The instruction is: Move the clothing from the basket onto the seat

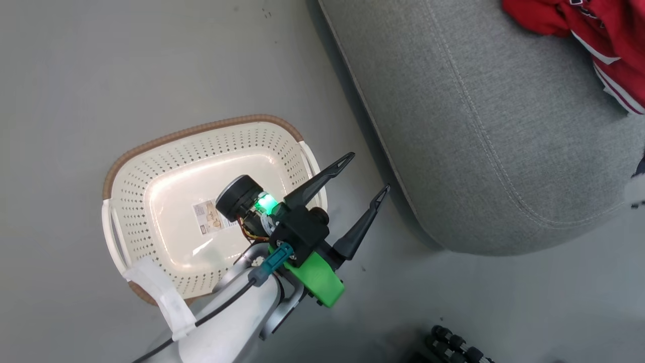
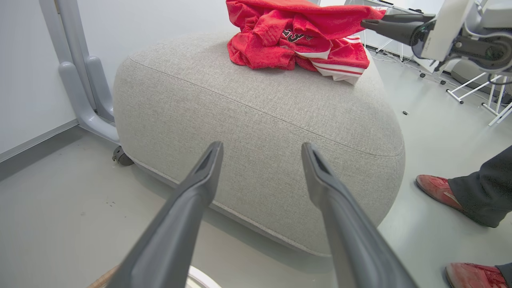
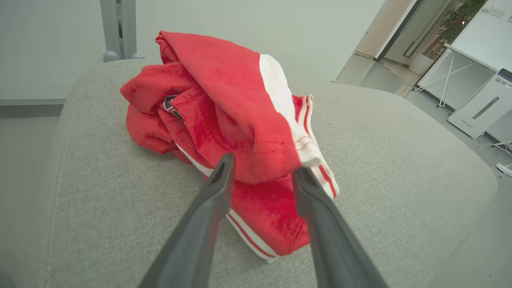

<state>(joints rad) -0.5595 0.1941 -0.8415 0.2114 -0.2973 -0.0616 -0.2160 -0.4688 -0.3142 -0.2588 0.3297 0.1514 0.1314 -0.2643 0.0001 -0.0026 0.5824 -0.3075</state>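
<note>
The clothing point(image 3: 240, 120), bright red with white stripes, lies heaped on the grey seat point(image 3: 400, 160). My right gripper point(image 3: 264, 166) stands over the heap with its jaws apart, and a red fold with a white band drapes between the fingertips. In the left wrist view the clothing point(image 2: 296, 36) sits on top of the seat point(image 2: 260, 120), with the right gripper point(image 2: 374, 20) at its right edge. The cream basket point(image 1: 131, 201) stands on the floor holding only a label. My left gripper point(image 1: 368, 172) hovers open beside the basket's right rim, pointing at the seat point(image 1: 478, 126).
A person's red shoes point(image 2: 436, 188) and dark trouser leg stand on the floor right of the seat. Grey metal frame legs point(image 2: 80, 80) rise behind the seat at the left. White table legs point(image 2: 480, 92) and a white appliance point(image 3: 480, 108) stand farther off.
</note>
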